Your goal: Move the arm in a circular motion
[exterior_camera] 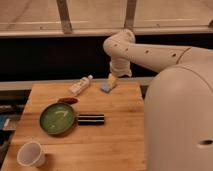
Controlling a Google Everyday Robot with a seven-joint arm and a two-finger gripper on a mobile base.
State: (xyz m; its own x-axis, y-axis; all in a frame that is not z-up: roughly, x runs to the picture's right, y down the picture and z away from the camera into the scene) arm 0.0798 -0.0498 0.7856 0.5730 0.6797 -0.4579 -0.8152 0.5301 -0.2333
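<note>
The cream-white arm (pixel 150 52) of thick rounded segments with small dark holes fills the right side of the camera view and reaches left over the table's far edge. Its elbow joint (pixel 120 42) bends downward. The yellowish-tan gripper (pixel 113 80) hangs at the arm's end, just above and to the right of a small blue object (pixel 106 88) at the back of the wooden table (pixel 115 140).
On the table lie a white tube (pixel 80 85) at the back, a green frying pan with a black handle at the left, a brown item (pixel 67 101) behind the pan, and a white cup (pixel 31 154) at the front left. A dark wall and window frame stand behind.
</note>
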